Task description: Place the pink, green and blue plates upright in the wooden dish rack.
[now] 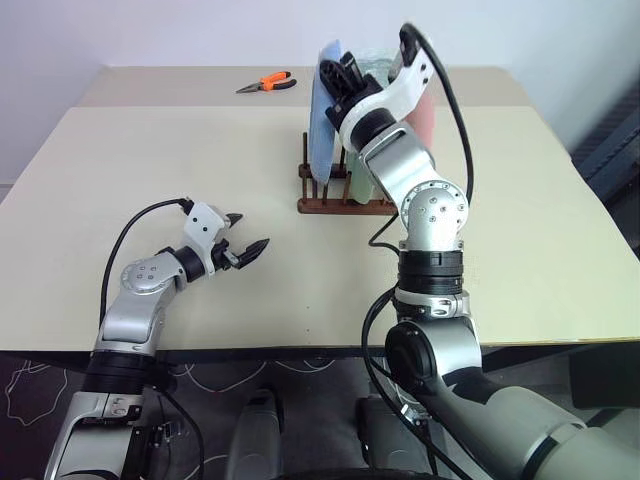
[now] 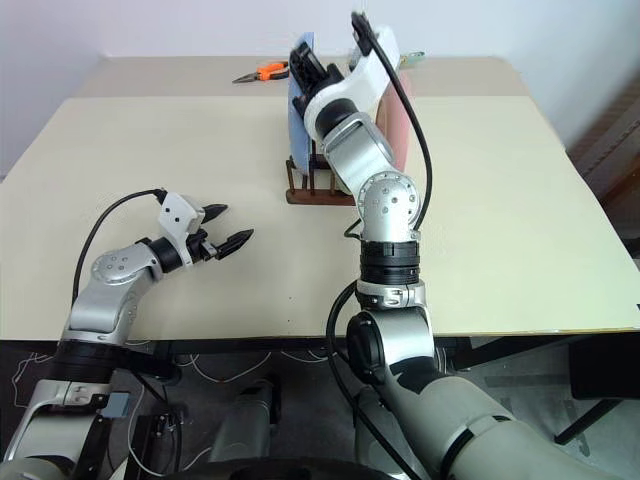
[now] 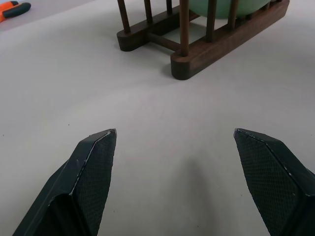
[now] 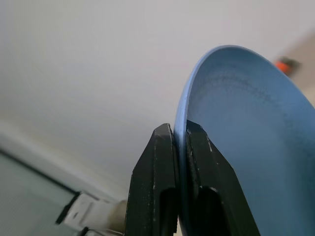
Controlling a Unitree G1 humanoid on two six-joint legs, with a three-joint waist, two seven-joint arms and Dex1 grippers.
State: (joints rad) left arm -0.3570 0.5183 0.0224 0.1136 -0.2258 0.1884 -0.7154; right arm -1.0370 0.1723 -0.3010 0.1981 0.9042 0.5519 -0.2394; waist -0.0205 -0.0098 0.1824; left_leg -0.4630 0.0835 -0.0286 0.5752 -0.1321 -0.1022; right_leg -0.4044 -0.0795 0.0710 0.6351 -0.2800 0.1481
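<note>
right gripper [image 4: 179,142] is pinching the blue plate [image 1: 324,110] by its rim, upright above the wooden dish rack [image 1: 340,195] | green plate [image 3: 221,7], pink plate [image 1: 425,115] standing alongside; left gripper [image 1: 247,236] is hovering with fingers spread, empty, over table [image 1: 300,290]

Blue plate [image 4: 236,147], brown rack [image 3: 216,46]

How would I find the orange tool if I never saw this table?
Look at the far edge of the table, behind and to the left of the wooden rack with plates. The pliers lie flat there alone, the only thing with bright orange handles.
</note>
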